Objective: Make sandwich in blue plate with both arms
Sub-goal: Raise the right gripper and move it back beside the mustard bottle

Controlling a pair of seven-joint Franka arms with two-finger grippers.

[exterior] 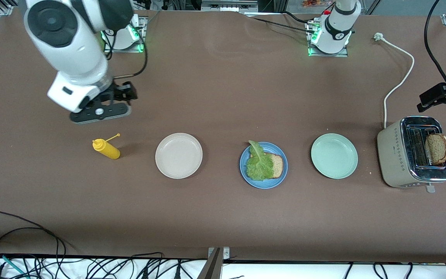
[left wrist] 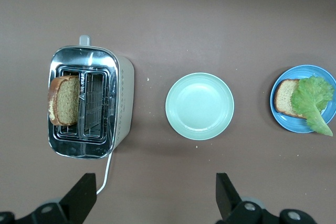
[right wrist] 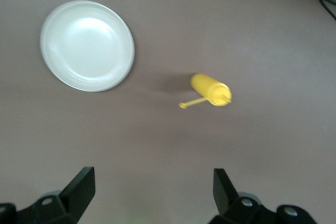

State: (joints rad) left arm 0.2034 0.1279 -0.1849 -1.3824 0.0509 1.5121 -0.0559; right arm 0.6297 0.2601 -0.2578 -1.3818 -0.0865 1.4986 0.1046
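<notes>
From the front camera I see the whole row on the brown table [exterior: 223, 97]: yellow squeeze bottle [exterior: 107, 149], cream-white plate [exterior: 179, 155], blue plate [exterior: 263, 165], mint-green plate [exterior: 334, 155] and toaster [exterior: 414, 153], running from the right arm's end to the left arm's end. That view gives me the right gripper [exterior: 101, 112] only as a dark block under its white wrist, up over bare table beside the bottle, and the left gripper [exterior: 438, 95] only as a black shape at the frame's edge, over the table just beside the toaster; I can't read the fingers there.

My wrist cameras fill that in. In the left wrist view the left gripper [left wrist: 152, 198] has its fingers spread wide with nothing between them, looking down on the toaster [left wrist: 89, 103], mint-green plate [left wrist: 199, 106] and blue plate [left wrist: 303, 98]. The right wrist view shows the right gripper [right wrist: 152, 190] equally spread and empty above the bottle [right wrist: 211, 89] and cream-white plate [right wrist: 87, 45].

The blue plate holds one bread slice [exterior: 277, 164] lying flat with a lettuce leaf [exterior: 258, 162] over it, one tip hanging past the rim. A second bread slice [exterior: 436, 148] stands upright in one toaster slot, well clear of the top. The cream-white and mint-green plates hold nothing.
</notes>
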